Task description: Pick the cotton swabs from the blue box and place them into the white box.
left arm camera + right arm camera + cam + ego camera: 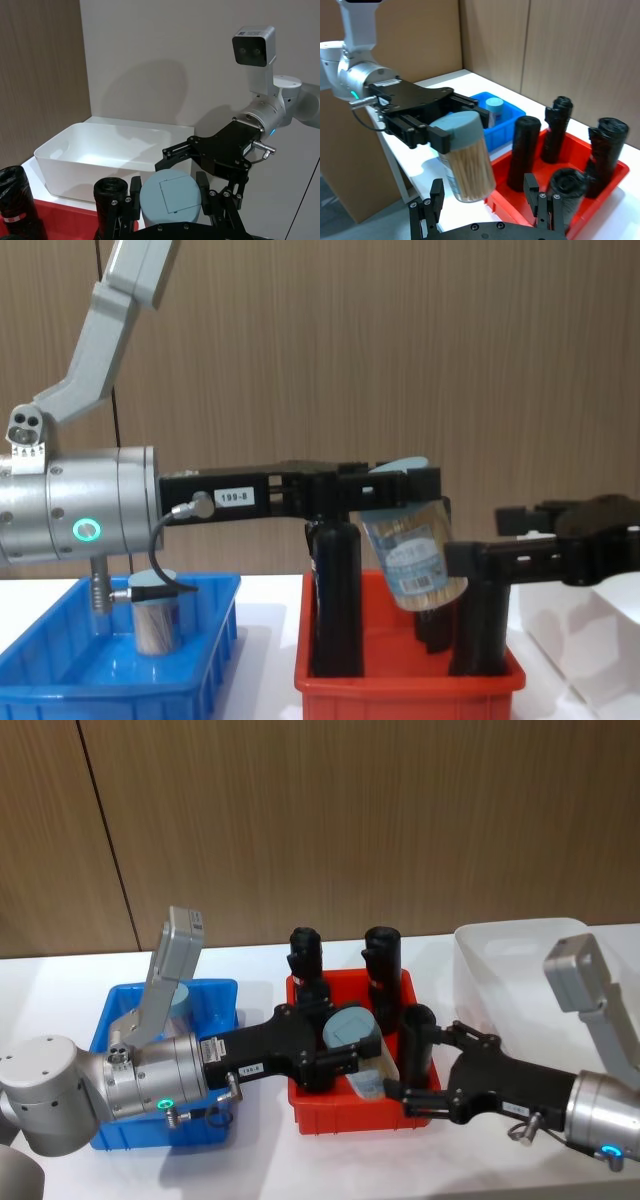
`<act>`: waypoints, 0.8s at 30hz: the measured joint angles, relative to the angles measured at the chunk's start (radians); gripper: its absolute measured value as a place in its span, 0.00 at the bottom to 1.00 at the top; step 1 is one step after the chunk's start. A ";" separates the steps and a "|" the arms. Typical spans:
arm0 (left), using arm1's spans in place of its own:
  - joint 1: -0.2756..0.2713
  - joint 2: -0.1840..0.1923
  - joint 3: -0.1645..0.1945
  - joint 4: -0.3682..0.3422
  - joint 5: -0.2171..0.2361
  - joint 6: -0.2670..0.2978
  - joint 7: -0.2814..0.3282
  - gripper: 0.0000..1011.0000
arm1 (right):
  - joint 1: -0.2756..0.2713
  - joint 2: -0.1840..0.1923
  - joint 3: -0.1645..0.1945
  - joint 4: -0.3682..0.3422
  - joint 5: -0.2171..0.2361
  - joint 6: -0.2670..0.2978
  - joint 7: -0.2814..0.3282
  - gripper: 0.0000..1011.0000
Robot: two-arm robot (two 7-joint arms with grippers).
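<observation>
Fingers of the left gripper (336, 1038) partly cover the held cotton swabs (356, 1024).

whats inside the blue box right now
One cotton swab tub stands upright in the blue box. The left arm covers much of its floor in the head view, so anything lying flat there is hidden. The left gripper holds a second tub outside it.

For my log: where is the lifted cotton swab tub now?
Chest view, centre: the cotton swab tub hangs tilted in the left pincer above the red bin, the open right pincer at its right.
</observation>
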 joint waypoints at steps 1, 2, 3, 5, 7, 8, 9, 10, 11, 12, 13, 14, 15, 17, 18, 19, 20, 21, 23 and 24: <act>0.000 0.000 0.000 0.000 0.000 0.000 0.000 0.66 | 0.003 -0.002 -0.002 0.001 -0.001 0.001 0.002 0.99; 0.000 0.000 0.000 0.000 0.000 0.000 0.000 0.66 | 0.006 -0.004 -0.005 0.002 -0.005 0.002 0.008 0.99; 0.000 0.000 0.000 0.000 0.000 0.000 0.000 0.66 | 0.008 -0.005 -0.007 0.004 -0.007 0.003 0.011 0.99; 0.000 0.000 0.000 0.000 0.000 0.000 0.000 0.66 | 0.018 -0.012 -0.014 0.008 -0.014 0.005 0.021 0.99; 0.000 0.000 0.000 0.000 0.000 0.000 0.000 0.66 | 0.025 -0.017 -0.020 0.012 -0.020 0.007 0.030 0.99; 0.000 0.000 0.000 0.000 0.000 0.000 0.000 0.66 | 0.028 -0.019 -0.022 0.014 -0.022 0.007 0.032 0.99; 0.000 0.000 0.000 0.000 0.000 0.000 0.000 0.66 | 0.031 -0.021 -0.025 0.016 -0.023 0.007 0.034 0.99; 0.000 0.000 0.000 0.000 0.000 0.000 0.000 0.66 | 0.035 -0.025 -0.029 0.019 -0.028 0.008 0.038 0.99; 0.000 0.000 0.000 0.000 0.000 0.000 0.000 0.66 | 0.038 -0.026 -0.031 0.021 -0.030 0.008 0.040 0.99; 0.000 0.000 0.000 0.000 0.000 0.000 0.000 0.66 | 0.040 -0.028 -0.033 0.022 -0.032 0.008 0.041 0.99; 0.000 0.000 0.000 0.000 0.000 0.000 0.000 0.66 | 0.045 -0.031 -0.037 0.027 -0.037 0.007 0.044 0.99; 0.000 0.000 0.000 0.000 0.000 0.000 0.000 0.66 | 0.047 -0.032 -0.038 0.028 -0.039 0.007 0.046 0.99; 0.000 0.000 0.000 0.000 0.000 0.000 0.000 0.66 | 0.052 -0.036 -0.042 0.032 -0.044 0.007 0.048 0.99; 0.000 0.000 0.000 0.000 0.000 0.000 0.000 0.66 | 0.056 -0.040 -0.046 0.036 -0.047 0.006 0.050 0.99; 0.000 0.000 0.000 0.000 0.000 0.000 0.000 0.66 | 0.059 -0.042 -0.048 0.039 -0.049 0.005 0.051 0.99; 0.000 0.000 0.000 0.000 0.000 0.000 0.000 0.66 | 0.064 -0.045 -0.051 0.043 -0.053 0.004 0.053 0.99; 0.000 0.000 0.000 0.000 0.000 0.000 0.000 0.66 | 0.066 -0.047 -0.053 0.046 -0.054 0.003 0.055 0.99; 0.000 0.000 0.000 0.000 0.000 0.000 0.000 0.66 | 0.069 -0.049 -0.055 0.049 -0.056 0.003 0.055 0.99; 0.000 0.000 0.000 0.000 0.000 0.000 0.000 0.66 | 0.075 -0.055 -0.060 0.055 -0.061 0.001 0.057 0.99; 0.000 0.000 0.000 0.000 0.000 0.000 0.000 0.66 | 0.078 -0.056 -0.062 0.058 -0.062 0.000 0.057 0.99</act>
